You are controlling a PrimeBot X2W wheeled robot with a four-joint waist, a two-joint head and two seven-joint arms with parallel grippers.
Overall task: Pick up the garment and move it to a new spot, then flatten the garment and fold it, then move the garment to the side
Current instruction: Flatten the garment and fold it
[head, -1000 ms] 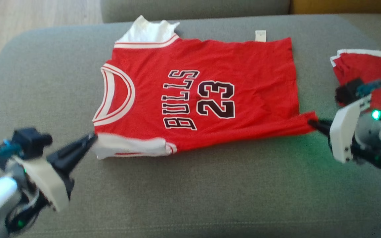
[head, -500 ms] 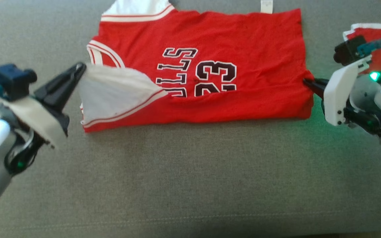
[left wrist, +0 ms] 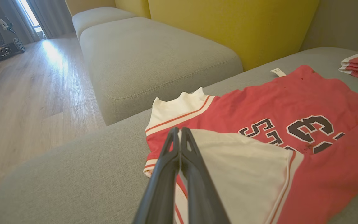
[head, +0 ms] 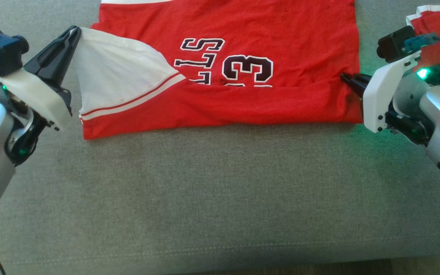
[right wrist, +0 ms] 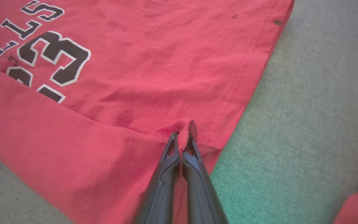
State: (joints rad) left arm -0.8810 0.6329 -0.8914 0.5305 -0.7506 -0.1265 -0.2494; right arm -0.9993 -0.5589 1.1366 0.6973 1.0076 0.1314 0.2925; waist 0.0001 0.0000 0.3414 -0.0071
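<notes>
The left claw (head: 74, 32) (left wrist: 179, 132) is pinched tight on a white corner of the red shirt (head: 266, 103) and holds that corner up off the grey couch seat (head: 220, 191). From there a white flap with red stripes lies folded over the shirt and hides some of the black letters (head: 201, 57). The right claw (head: 345, 77) (right wrist: 183, 134) is pinched tight too, on the bottom corner at the other end, with a small bump of red cloth squeezed between its dark fingers (right wrist: 197, 174). The shirt lies stretched between the two claws, across the far part of the seat. Its near long edge is folded up over the bottom of the number 23 (head: 247, 68). A little white tag (left wrist: 278, 72) sticks out at the far edge. Just past the right arm sits a folded red and white cloth (head: 439, 23), near the shirt but not touching it. Behind the shirt are a yellow cushion (left wrist: 228, 25) and another grey seat (left wrist: 154, 53), with a wooden floor (left wrist: 26, 93) beside them.
</notes>
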